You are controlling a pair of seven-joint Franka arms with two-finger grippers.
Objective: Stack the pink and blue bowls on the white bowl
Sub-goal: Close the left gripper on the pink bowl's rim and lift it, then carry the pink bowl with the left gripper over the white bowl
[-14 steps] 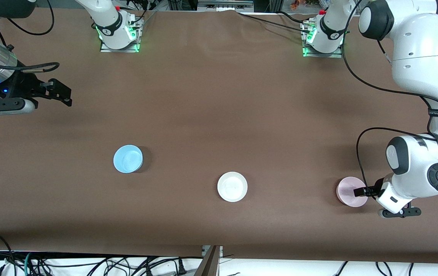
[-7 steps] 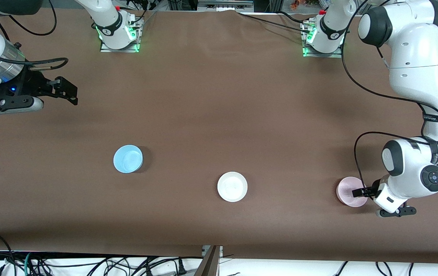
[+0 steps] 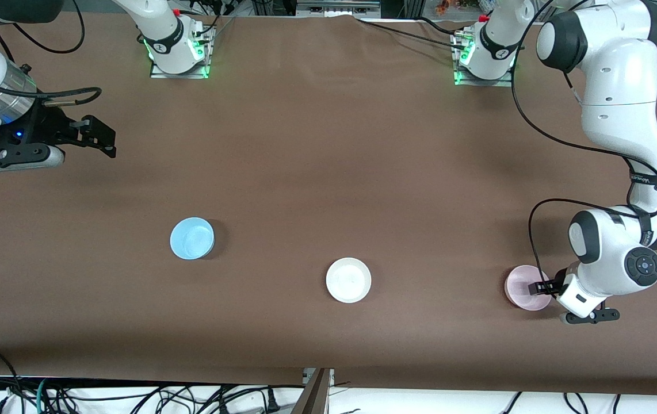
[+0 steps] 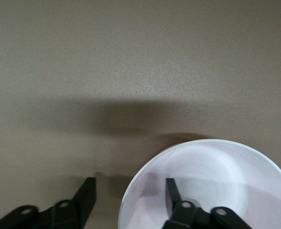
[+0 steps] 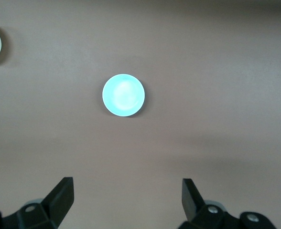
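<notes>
Nearest your front camera, at the left arm's end of the table, you have the pink bowl [image 3: 526, 287] resting on the brown table [image 3: 328, 172]. The left gripper [image 3: 540, 287] is down at its rim; its wrist view shows one finger [image 4: 171, 191] inside the bowl [image 4: 217, 186] and the other outside on the cloth, straddling the wall with a gap still showing, so not clamped. Compared with a second ago, the left arm has drawn in slightly and the fingers have narrowed around the rim; the bowl has not moved.

The white bowl [image 3: 348, 280] sits near the table's middle, about as near the camera as the pink one. The blue bowl [image 3: 191, 238] lies a little farther from the camera, toward the right arm's end.

Farthest off, the right gripper [image 3: 107, 141] hangs over bare cloth, fingers spread wide and empty. It has shifted slightly toward the middle since a second ago.
</notes>
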